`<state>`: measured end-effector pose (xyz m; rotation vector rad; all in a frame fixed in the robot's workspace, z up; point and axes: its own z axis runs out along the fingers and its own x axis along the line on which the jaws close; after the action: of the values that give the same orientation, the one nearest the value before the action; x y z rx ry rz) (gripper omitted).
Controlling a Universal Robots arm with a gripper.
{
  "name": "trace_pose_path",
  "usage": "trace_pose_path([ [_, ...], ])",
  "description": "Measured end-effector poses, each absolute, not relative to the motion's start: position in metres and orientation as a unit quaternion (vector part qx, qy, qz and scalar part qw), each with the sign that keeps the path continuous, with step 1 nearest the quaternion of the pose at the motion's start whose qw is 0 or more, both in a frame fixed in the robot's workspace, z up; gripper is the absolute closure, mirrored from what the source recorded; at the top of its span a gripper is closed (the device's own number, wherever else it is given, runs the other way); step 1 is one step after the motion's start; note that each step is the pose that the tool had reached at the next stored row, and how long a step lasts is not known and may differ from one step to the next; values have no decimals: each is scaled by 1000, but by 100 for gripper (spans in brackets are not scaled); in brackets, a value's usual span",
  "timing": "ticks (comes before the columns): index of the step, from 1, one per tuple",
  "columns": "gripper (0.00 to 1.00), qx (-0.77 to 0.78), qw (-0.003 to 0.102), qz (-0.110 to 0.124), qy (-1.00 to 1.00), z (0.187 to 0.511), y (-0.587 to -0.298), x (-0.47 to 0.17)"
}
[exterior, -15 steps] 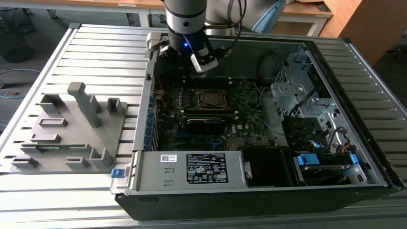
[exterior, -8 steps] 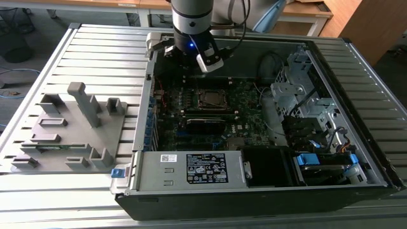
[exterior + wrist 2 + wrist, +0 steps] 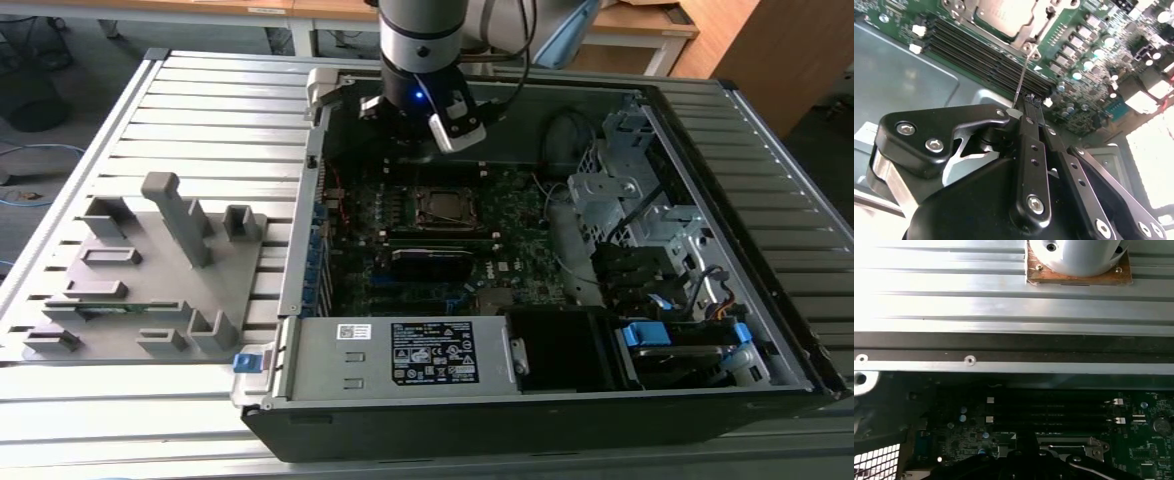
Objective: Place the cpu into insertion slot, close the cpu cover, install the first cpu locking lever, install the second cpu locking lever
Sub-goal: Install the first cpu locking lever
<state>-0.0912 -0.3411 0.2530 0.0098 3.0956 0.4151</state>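
Note:
An open computer case lies on a slatted table. The cpu (image 3: 445, 206) sits in the insertion slot on the motherboard, its grey-brown top (image 3: 1003, 12) showing through the window of the silver cpu cover (image 3: 1023, 44), which lies flat over it. A thin metal locking lever (image 3: 1022, 75) rises from the socket's corner up to my fingertips. My gripper (image 3: 1031, 100) is shut, with the lever's free end right beside its tip; whether they touch I cannot tell. In the exterior view my gripper (image 3: 451, 135) hangs just beyond the socket's far side.
Long black memory slots (image 3: 979, 52) run beside the socket. A silver box with a white label (image 3: 427, 350) fills the case's near side, and a drive cage (image 3: 641, 190) stands at the exterior view's right. A grey fixture (image 3: 147, 270) rests on the table at the left.

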Motion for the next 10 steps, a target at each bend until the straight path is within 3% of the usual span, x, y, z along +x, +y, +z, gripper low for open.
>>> trace_pose_path([
  [10,89,3,9,133,991,253,-341,-75],
])
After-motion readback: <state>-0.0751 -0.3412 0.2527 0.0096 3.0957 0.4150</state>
